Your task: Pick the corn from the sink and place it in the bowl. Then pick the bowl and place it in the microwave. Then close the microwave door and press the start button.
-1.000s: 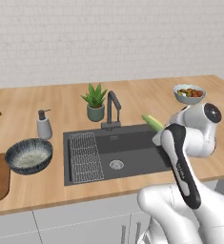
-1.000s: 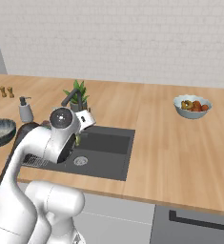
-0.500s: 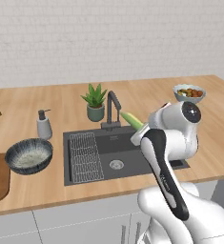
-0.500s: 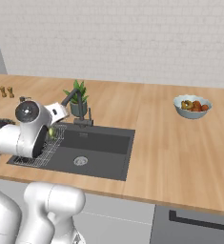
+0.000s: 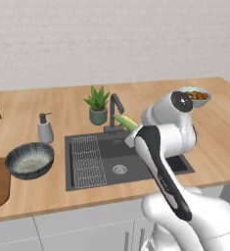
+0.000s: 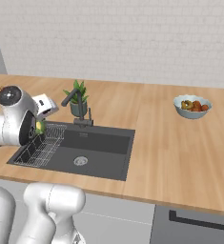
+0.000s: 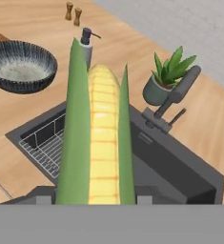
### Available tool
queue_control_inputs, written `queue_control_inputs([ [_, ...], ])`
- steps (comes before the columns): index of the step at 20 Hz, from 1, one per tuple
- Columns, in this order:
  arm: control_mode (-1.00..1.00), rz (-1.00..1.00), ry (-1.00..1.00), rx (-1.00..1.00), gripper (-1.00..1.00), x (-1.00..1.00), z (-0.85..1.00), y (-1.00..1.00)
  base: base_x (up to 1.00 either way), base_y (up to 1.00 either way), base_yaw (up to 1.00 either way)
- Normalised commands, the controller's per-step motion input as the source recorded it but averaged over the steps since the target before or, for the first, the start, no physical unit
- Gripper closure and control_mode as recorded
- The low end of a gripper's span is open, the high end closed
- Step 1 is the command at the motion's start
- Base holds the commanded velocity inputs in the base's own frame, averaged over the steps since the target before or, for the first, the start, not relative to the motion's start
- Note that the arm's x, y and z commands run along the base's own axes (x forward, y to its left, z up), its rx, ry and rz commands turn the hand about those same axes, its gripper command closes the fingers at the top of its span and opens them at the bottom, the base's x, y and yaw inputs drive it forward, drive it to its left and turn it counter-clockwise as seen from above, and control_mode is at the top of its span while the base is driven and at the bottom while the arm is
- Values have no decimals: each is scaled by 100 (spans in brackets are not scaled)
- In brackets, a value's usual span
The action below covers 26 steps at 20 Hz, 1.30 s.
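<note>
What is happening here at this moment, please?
The white robot arm holds the corn in its fingers, lifted above the sink. The wide dark bowl stands on the wooden counter left of the sink, with no corn in it. So the first step, putting the corn into the bowl, is not yet done.

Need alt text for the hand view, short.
A yellow corn cob with green husk, held in the gripper, rises up the middle of the frame above a dark sink. A dark streaked bowl sits on the wooden counter beyond, with a soap dispenser, potted plant and black faucet.
</note>
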Motion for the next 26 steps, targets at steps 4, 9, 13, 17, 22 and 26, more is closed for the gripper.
queue_control_inputs([
  [4, -100, 0, 0, -11, 100, 0, 0, 84, 0, 0, 0],
  [9, -100, 0, 0, 1, 100, 0, 0, 76, 0, 0, 0],
  [13, -100, 3, 0, 13, 100, 0, 0, 78, 0, 0, 0],
  [17, -100, 0, 5, 4, 100, 0, -7, 94, 0, 0, 0],
  [22, -100, 0, 2, 1, 100, 1, -22, 82, 0, 0, 0],
  [26, -100, 0, 5, 0, 100, 21, -6, 44, 0, 0, 0],
])
